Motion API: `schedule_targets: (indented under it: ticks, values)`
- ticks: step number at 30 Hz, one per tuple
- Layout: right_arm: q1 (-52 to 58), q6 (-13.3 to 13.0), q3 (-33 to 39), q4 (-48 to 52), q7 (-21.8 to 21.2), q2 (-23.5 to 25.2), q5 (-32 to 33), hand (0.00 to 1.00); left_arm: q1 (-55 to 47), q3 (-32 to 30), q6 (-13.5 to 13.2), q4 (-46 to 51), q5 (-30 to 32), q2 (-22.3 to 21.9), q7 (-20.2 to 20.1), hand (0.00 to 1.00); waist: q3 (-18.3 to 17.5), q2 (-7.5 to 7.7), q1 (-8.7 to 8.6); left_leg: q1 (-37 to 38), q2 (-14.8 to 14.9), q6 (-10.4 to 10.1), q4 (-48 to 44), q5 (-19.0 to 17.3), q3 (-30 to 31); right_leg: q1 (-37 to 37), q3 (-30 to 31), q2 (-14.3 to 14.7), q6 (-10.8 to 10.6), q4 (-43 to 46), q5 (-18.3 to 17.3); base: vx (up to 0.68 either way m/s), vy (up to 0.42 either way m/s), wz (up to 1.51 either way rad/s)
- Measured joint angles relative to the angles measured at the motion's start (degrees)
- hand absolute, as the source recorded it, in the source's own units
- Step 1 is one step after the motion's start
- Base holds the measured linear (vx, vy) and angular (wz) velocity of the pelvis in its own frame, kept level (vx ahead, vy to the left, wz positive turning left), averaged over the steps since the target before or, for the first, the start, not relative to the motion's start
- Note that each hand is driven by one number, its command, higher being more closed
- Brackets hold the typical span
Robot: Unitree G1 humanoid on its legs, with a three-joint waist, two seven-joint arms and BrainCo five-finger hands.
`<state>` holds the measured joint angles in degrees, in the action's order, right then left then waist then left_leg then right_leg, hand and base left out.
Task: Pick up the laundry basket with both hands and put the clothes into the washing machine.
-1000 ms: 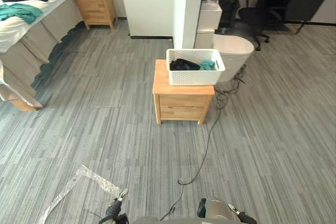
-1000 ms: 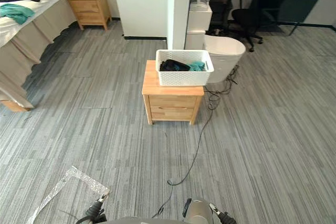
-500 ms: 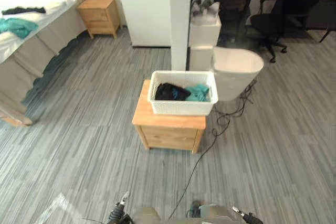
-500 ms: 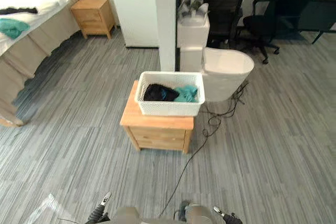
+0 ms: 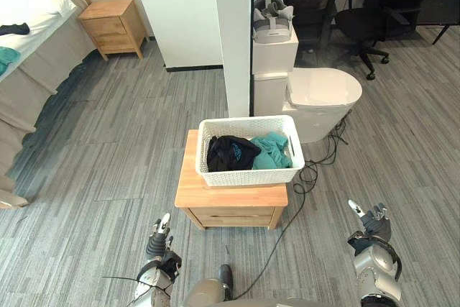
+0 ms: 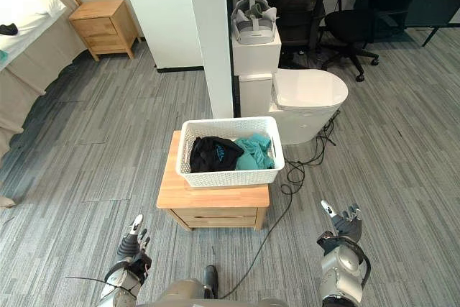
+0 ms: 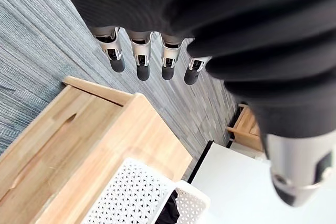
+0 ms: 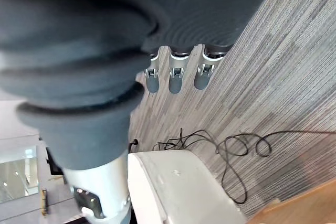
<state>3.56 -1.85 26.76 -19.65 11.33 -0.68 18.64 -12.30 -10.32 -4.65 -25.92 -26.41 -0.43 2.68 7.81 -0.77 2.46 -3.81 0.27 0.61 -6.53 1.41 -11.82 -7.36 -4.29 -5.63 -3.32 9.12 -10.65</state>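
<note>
A white perforated laundry basket stands on a low wooden nightstand ahead of me. Inside it lie a black garment and a teal one. Behind and to the right of the nightstand sits a white toilet, its round lid down. My left hand is low at the front left and my right hand low at the front right. Both are well short of the basket, fingers straight, holding nothing. Past the left hand's fingers, the left wrist view shows the nightstand top and a basket corner.
A white pillar rises just behind the basket, beside a white cabinet with a headset on top. Cables trail on the floor by the toilet. Office chairs stand at the back right, a bed and second nightstand at the left.
The whole picture has shifted: the camera has come nearer to the nightstand and basket. Both hands have risen into view at the bottom, fingers straight.
</note>
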Motion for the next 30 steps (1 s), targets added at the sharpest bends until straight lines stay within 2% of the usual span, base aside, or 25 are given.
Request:
schedule_targets:
  ticks: [2,4,5,6,8,9,11,12,13,15,17,18,19,21,22,23,25,28,30]
  values:
    - [1.08,0.01,-0.11,3.32,0.29,0.68,1.06,0.00,-0.49,0.14,0.38,2.38,0.01,-0.10,0.06,0.00,-0.12,-0.23,-0.06,0.93,-0.53,0.52,0.13,-0.93,-0.27,0.98,-0.04,-0.75,-1.03,3.53,-0.63,0.13,0.118,-0.19]
    - [2.12,-0.03,0.04,6.15,1.15,1.42,1.62,0.00,-0.64,-0.53,0.53,5.70,0.12,0.15,0.95,0.00,-0.11,-0.34,-0.18,2.32,-0.24,1.40,0.27,-1.62,-1.08,4.71,0.51,-1.17,-1.91,11.72,-1.09,0.12,0.117,-0.20]
    - [2.57,-0.01,0.26,8.20,1.35,1.72,1.73,0.00,-0.51,-1.26,0.61,7.75,0.27,0.22,1.75,0.00,-0.15,-0.40,-0.18,3.17,0.27,1.98,0.35,-2.02,-1.10,6.34,0.47,-1.57,-1.97,15.16,-2.58,0.08,0.043,-0.15]
    - [2.68,-0.02,0.25,10.75,1.64,1.79,1.77,0.00,-0.41,-1.61,0.60,9.97,0.28,0.21,2.93,0.00,-0.12,-0.77,-0.19,3.61,1.14,2.17,-0.08,-2.64,-1.15,7.61,-0.32,-2.27,-1.16,16.59,-3.31,0.07,0.029,-0.11]
    - [2.68,-0.10,0.24,14.27,2.39,1.89,1.75,0.00,-0.36,-1.97,0.55,13.51,0.26,0.33,4.18,0.00,-0.12,-1.02,-0.16,3.49,2.57,1.38,-1.28,-4.02,-1.14,9.00,-1.73,-3.35,-1.45,16.23,-3.59,0.04,-0.029,-0.05]
    - [3.24,-0.24,0.23,17.90,2.67,1.98,1.74,0.00,-0.55,-3.43,0.47,18.18,0.23,0.59,5.77,0.00,-0.62,-0.16,-0.06,2.88,3.11,0.21,-3.45,-5.70,-0.95,9.30,-3.54,-4.87,-0.61,12.11,-1.11,0.04,-0.103,0.03]
    - [3.65,-0.27,0.19,19.35,2.54,2.18,1.74,0.00,-0.62,-4.08,0.48,21.28,0.30,1.28,6.50,0.00,-1.41,2.02,0.05,2.36,2.43,-1.15,-4.58,-6.80,-0.94,9.29,-3.65,-6.16,-0.35,8.83,3.35,0.03,-0.161,0.05]
    - [3.68,-0.23,0.27,19.51,2.44,2.08,1.70,0.00,-0.68,-4.57,0.52,23.16,0.90,1.97,6.56,0.00,-2.05,3.37,0.03,2.25,1.90,-1.67,-4.87,-7.28,-0.80,8.37,-4.12,-6.82,-2.89,7.20,2.31,0.07,-0.249,0.06]
    - [3.43,-0.10,0.30,19.47,2.44,0.73,1.56,0.00,-0.52,-4.90,0.68,25.01,2.62,2.24,6.44,0.00,-2.80,3.20,0.04,2.27,2.81,-2.43,-5.16,-7.43,-0.37,6.90,-5.22,-6.24,-3.60,4.50,1.96,0.08,-0.275,0.16]
    - [2.68,-0.07,0.30,19.11,2.25,-2.61,1.51,0.00,0.15,-4.76,0.83,28.76,4.74,2.78,6.00,0.00,-3.58,1.98,-0.20,1.10,4.11,-3.19,-5.21,-6.89,0.92,6.63,-6.57,-4.57,-2.99,1.96,2.61,0.07,-0.186,0.20]
    - [-0.84,0.44,0.65,16.32,2.17,-7.54,1.51,0.00,4.43,-4.65,1.45,29.91,7.72,5.73,5.44,0.00,-2.87,0.30,-0.15,-0.83,5.44,-4.54,-5.60,-5.55,2.72,6.68,-8.09,-2.78,-1.96,-0.22,4.89,0.11,-0.156,0.24]
    - [-5.01,1.01,0.63,13.96,2.18,-10.40,1.52,0.00,9.27,-3.79,2.10,29.44,9.08,9.32,5.24,0.00,-1.03,-0.49,-0.25,-2.17,5.67,-4.79,-5.50,-5.00,3.92,6.71,-9.16,-2.11,-1.72,-0.29,5.14,0.03,-0.124,0.32]
    - [-7.54,1.13,0.59,12.31,2.19,-11.79,1.52,0.00,12.83,-2.87,2.13,28.35,9.36,11.52,5.04,0.00,0.13,-0.57,-0.18,-2.64,5.74,-4.92,-5.56,-4.60,4.37,6.77,-9.76,-1.80,-1.67,-0.19,5.17,-0.08,-0.103,0.46]
    - [-23.96,1.08,-1.48,0.48,2.53,-17.99,2.18,0.00,32.22,3.50,2.89,16.80,9.89,21.80,5.04,0.00,4.55,-0.80,0.35,-5.54,6.50,-5.30,-5.07,-1.72,6.04,9.94,-10.97,-0.90,-0.46,0.79,5.95,-0.13,-0.090,0.36]
    - [-28.88,0.95,-2.43,-2.89,2.58,-19.75,2.78,0.00,37.86,5.24,3.18,13.18,9.89,24.01,5.02,0.00,6.31,-0.76,0.53,-6.65,6.75,-5.32,-4.99,-0.93,6.40,11.17,-11.18,-0.65,0.01,1.31,6.25,-0.22,-0.078,0.17]
    - [-38.35,0.88,-4.47,-9.47,2.79,-22.99,4.94,0.00,49.38,8.27,3.70,5.28,9.70,27.11,5.18,0.00,9.67,-0.16,1.17,-9.09,7.08,-5.37,-4.73,0.73,6.95,14.16,-11.40,-0.42,0.53,2.49,6.64,-0.28,-0.060,0.06]
    - [-51.59,0.78,-4.98,-17.10,3.11,-24.80,8.55,0.00,65.61,11.11,4.51,-7.37,9.20,27.68,6.21,0.00,14.13,0.36,1.59,-13.08,7.75,-5.42,-4.02,3.11,7.28,18.95,-11.78,-0.26,1.18,4.07,7.48,-0.29,-0.038,0.07]
    - [-63.74,1.67,-6.15,-30.16,2.29,-24.64,14.67,0.00,78.02,12.45,6.87,-24.26,9.44,26.15,6.56,0.00,16.02,0.22,1.64,-17.39,7.54,-4.92,-3.87,4.42,7.27,24.03,-11.60,-0.78,1.16,5.76,7.82,-0.14,0.026,0.01]
    - [-66.86,2.87,-7.96,-33.65,2.09,-24.17,17.16,0.00,83.06,12.39,8.54,-30.07,10.95,24.94,6.56,0.00,17.15,0.15,1.70,-19.19,7.45,-4.94,-3.90,4.91,7.29,26.02,-11.75,-1.00,1.16,6.49,7.83,-0.02,0.016,0.02]
